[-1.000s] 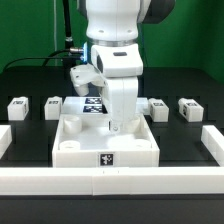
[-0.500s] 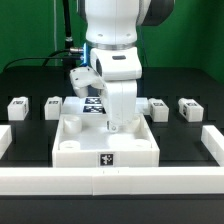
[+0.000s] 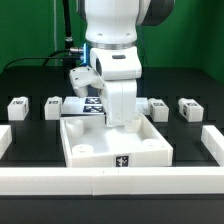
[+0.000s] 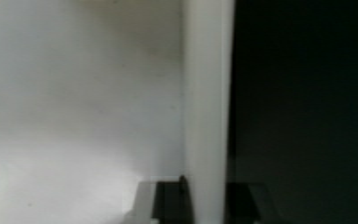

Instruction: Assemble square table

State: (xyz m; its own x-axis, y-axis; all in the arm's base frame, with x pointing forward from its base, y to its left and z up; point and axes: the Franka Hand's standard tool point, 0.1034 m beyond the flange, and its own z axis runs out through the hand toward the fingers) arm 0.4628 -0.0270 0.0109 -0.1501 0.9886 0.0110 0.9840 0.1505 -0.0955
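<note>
End effector (image 3: 113,123) clamped on square table (image 3: 85,153) rim w/ legs (image 3: 53,107) flanking

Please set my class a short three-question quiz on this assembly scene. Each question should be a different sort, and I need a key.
1. Count: how many small white tagged leg blocks lie on the black table?
2. True or false: the large white plastic square slab lies with its recessed side up.
3. Choose: the black-and-white tag on the slab's edge faces A) the long white front border rail, B) the marker board, C) straight up.
Key: 1 four; 2 true; 3 A.
</note>
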